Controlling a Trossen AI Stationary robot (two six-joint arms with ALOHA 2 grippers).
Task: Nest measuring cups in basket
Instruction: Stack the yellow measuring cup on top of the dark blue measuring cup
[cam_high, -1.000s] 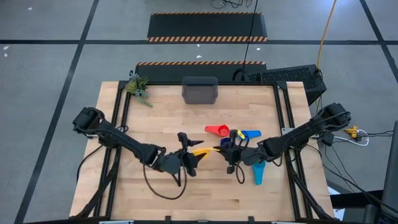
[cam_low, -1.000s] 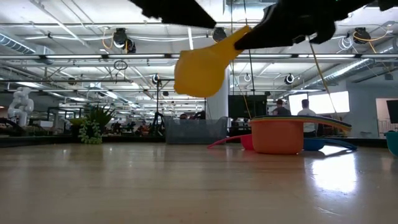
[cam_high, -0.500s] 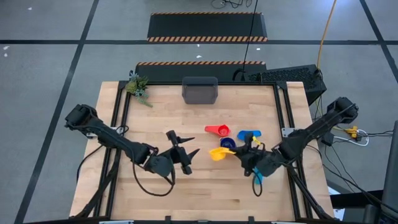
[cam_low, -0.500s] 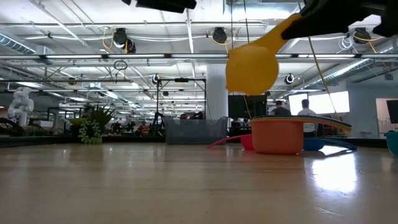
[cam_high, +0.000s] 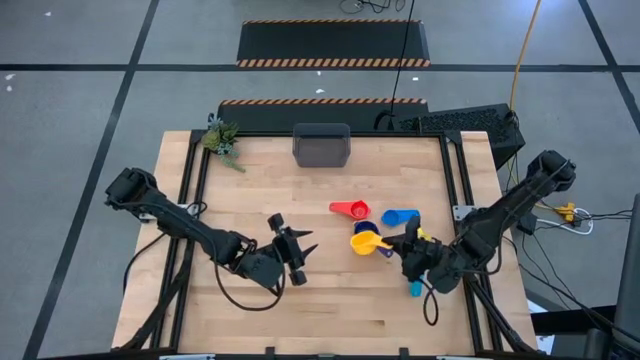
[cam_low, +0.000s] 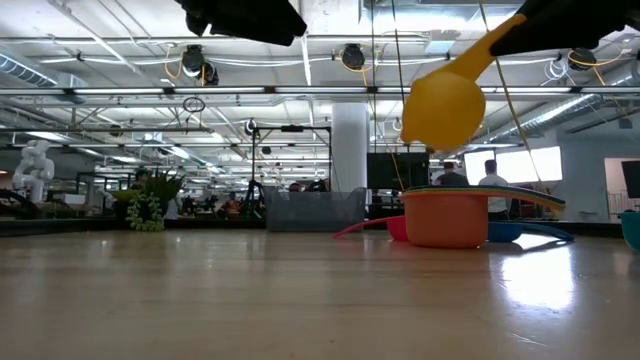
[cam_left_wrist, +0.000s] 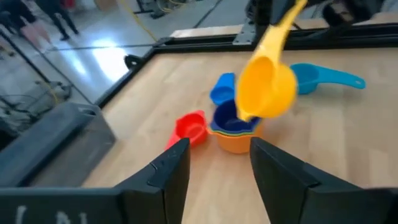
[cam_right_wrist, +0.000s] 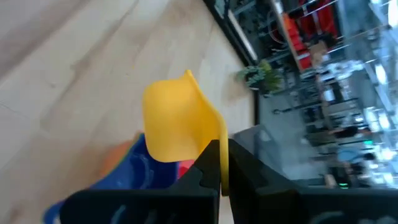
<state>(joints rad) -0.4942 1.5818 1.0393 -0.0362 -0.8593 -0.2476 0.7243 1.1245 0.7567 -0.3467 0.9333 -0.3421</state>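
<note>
- Our right gripper (cam_high: 400, 245) is pinched on the yellow cup's (cam_high: 364, 242) handle — cup hangs above the orange cup stack (cam_low: 446, 218).
- Left gripper (cam_high: 300, 250) sits nearby, fingers apart, holding nothing.
- Basket (cam_high: 321, 146) is at the table's far edge, well apart.

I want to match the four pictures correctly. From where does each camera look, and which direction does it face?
High view: above the table, looking straight down; both arms, basket.
Low view: at table-top height, looking level across; orange cup, arms at top.
Left wrist view: on the left arm, looking past its open fingers at the stacked cups.
Right wrist view: on the right arm; right gripper shut on the handle.
All four share the yellow cup, held above the stack.
</note>
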